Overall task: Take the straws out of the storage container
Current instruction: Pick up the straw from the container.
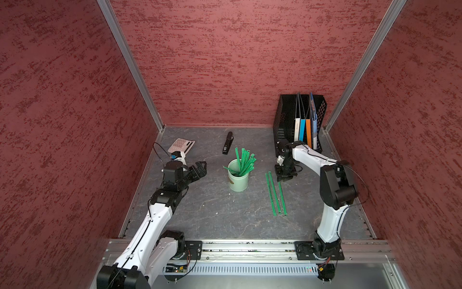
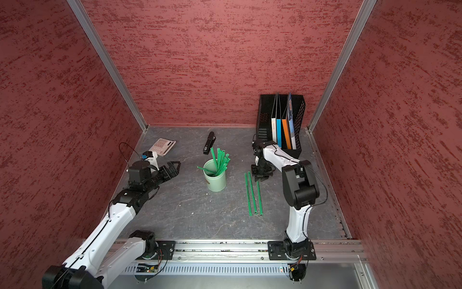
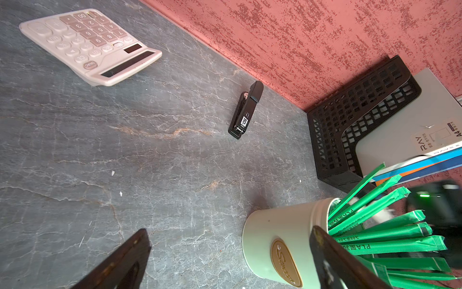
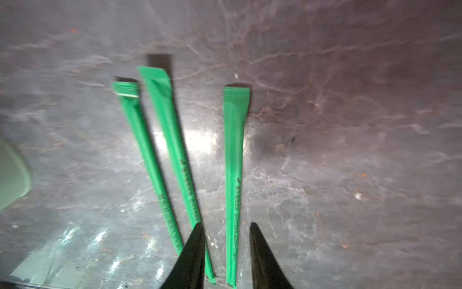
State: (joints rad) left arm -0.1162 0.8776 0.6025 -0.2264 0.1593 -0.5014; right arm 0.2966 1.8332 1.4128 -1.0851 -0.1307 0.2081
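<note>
My right gripper [image 4: 225, 225]: jaws narrowly parted, gripping nothing, one laid-out straw [image 4: 233, 175] between the tips; my left gripper [image 1: 200, 167]: spread wide, empty.
Three straws [image 1: 274, 192] lie flat on the table [image 1: 212, 212] near the storage container [image 1: 237, 184], bare grey surface all round. Other straws [image 1: 243, 162] stand fanned in that upright mint cup, bright green, flat-wrapped.
</note>
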